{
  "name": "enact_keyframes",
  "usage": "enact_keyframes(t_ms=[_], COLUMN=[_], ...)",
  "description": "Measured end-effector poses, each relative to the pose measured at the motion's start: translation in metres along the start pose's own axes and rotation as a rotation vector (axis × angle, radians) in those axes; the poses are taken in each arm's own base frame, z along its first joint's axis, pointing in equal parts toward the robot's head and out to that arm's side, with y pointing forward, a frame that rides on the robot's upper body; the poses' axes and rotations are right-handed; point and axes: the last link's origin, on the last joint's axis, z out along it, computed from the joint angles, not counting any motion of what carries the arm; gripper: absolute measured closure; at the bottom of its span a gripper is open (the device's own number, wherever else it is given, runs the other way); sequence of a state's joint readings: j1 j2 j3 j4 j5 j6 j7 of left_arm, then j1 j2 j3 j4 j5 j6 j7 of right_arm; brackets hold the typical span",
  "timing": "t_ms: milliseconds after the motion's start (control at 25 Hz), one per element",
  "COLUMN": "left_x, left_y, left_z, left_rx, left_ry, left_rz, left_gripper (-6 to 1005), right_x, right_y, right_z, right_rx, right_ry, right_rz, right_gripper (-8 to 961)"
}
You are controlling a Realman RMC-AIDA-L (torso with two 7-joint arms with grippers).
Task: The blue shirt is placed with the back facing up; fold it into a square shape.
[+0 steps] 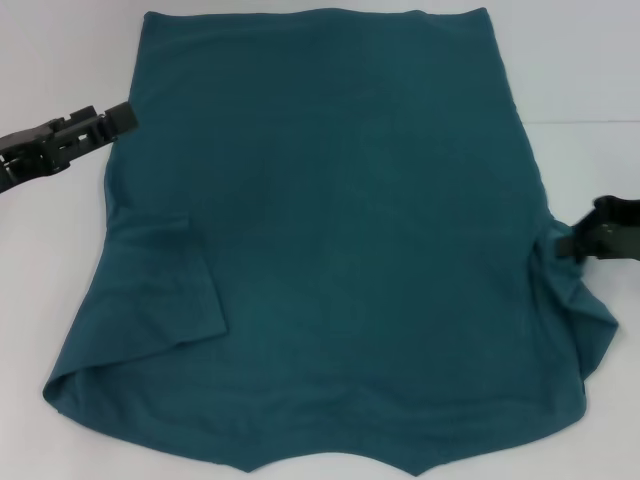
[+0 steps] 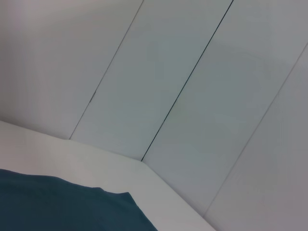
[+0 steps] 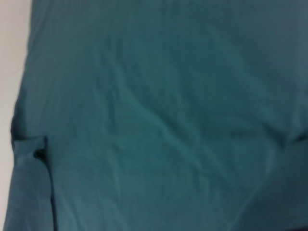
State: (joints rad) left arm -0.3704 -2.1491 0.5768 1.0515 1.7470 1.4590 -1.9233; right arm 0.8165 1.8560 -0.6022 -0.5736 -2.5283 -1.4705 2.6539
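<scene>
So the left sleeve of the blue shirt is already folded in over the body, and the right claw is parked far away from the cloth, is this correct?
Not quite. The left sleeve of the blue shirt is folded in over the body, but the right claw is not far away: in the head view it sits at the shirt's right edge by the bunched sleeve.

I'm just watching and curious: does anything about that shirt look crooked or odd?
Slightly. The blue shirt lies mostly flat on the table, but its left sleeve is folded in while the right sleeve is bunched at the right hand. The left hand sits at the shirt's edge.
</scene>
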Motion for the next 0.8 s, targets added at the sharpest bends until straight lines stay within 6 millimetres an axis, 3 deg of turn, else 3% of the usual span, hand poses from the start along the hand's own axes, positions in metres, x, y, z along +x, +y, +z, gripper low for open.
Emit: enact_keyframes(t_ms=[440, 800], left_x=[0.003, 0.004], left_y=[-0.001, -0.004], left_z=[-0.003, -0.007], left_rx=[0.003, 0.019], left_ry=[0.033, 0.054], left_rz=[-0.004, -0.010], left_gripper=[202, 202], right_x=[-0.007, -0.007], right_y=[0.035, 0.042], right_z=[0.035, 0.040], right_rx=[0.019, 0.007], right_ry=[0.034, 0.040], right_rz=[-0.117, -0.137], right_gripper=[859, 850])
